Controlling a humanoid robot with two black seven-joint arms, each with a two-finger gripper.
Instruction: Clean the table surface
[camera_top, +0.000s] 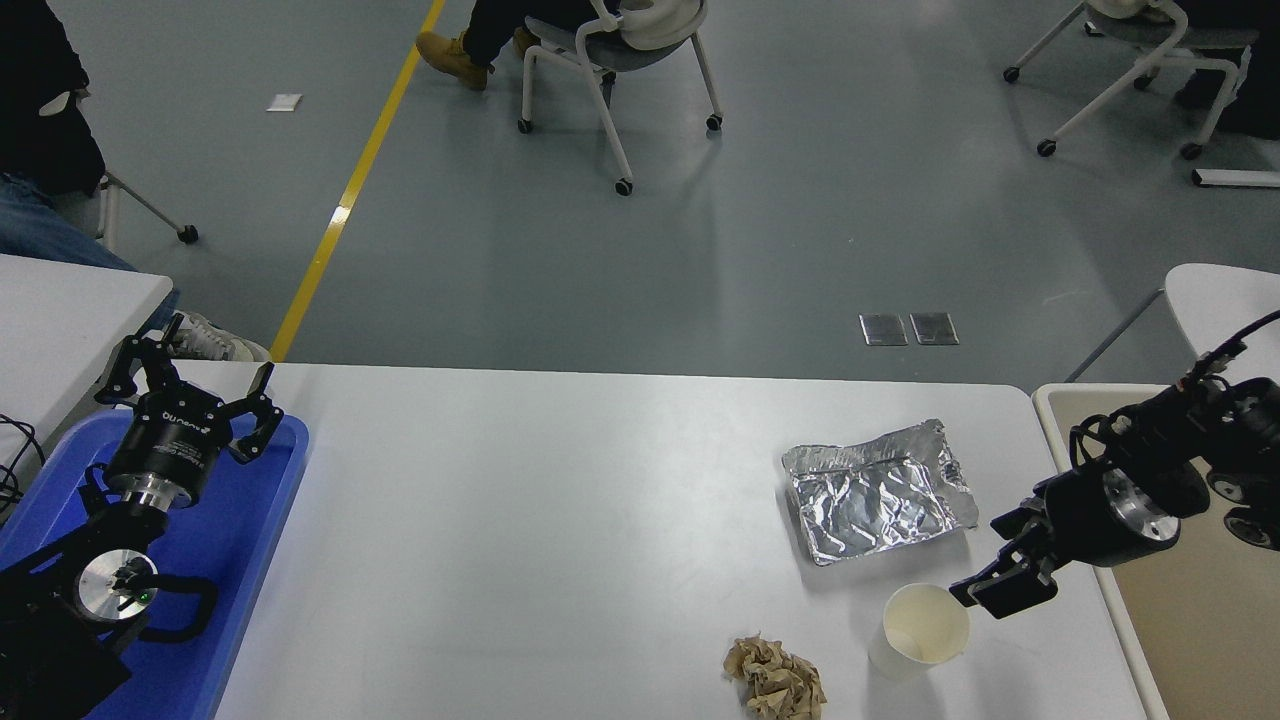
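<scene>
The white table surface (560, 520) fills the lower half of the head view. On its right part lie a crumpled foil tray (875, 490), a white paper cup (925, 630) standing upright, and a wad of brown paper (778, 680) at the front edge. My right gripper (1000, 590) hangs low over the table just right of the cup's rim, pointing left and down; its state is unclear from this angle. My left gripper (190, 375) is parked open over the blue tray (260, 520) at the left.
A beige bin (1052, 405) stands against the table's right end, under my right arm. A smaller white table (60, 310) sits at far left. Beyond the table, a seated person's boots (455, 55) and wheeled chairs (620, 60) are on the grey floor.
</scene>
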